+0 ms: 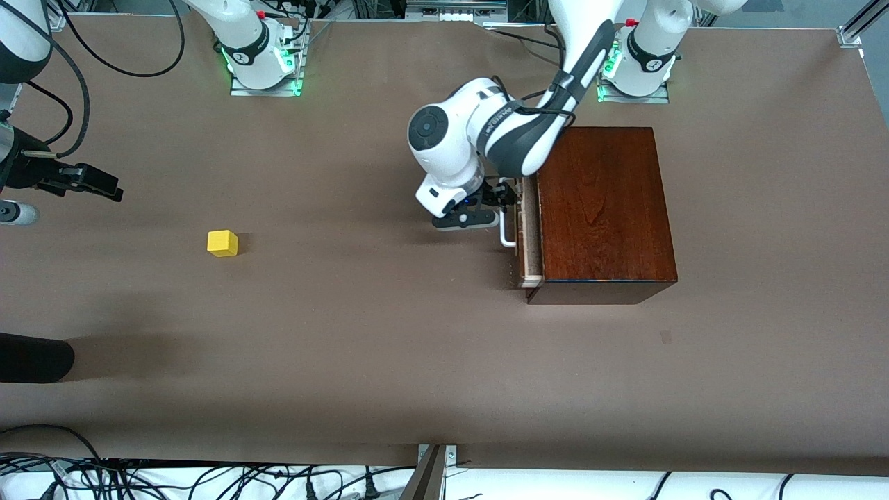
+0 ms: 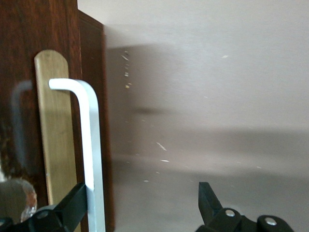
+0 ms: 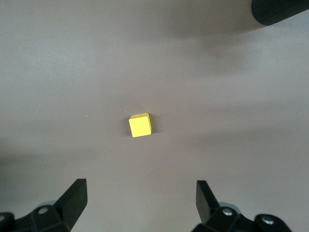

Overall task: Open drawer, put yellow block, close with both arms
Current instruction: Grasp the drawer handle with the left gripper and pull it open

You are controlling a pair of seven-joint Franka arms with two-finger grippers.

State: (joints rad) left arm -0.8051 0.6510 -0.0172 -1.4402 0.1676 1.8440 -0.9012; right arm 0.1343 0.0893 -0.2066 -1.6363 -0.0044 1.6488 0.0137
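While apart from the right hand (image 3: 140, 203), the yellow block (image 3: 140, 125) lies below.

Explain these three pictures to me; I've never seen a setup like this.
Two white robot arms stand at a brown table. The wide picture looks down from a high camera facing them; the other two come from cameras on each arm's wrist. The left gripper is at the white handle of the drawer in a dark wooden box; its fingers are open, with the handle beside one of them, not yet clamped. The right gripper, fingers also open and holding nothing, waits above the yellow block, which lies on the table toward the right arm's end.
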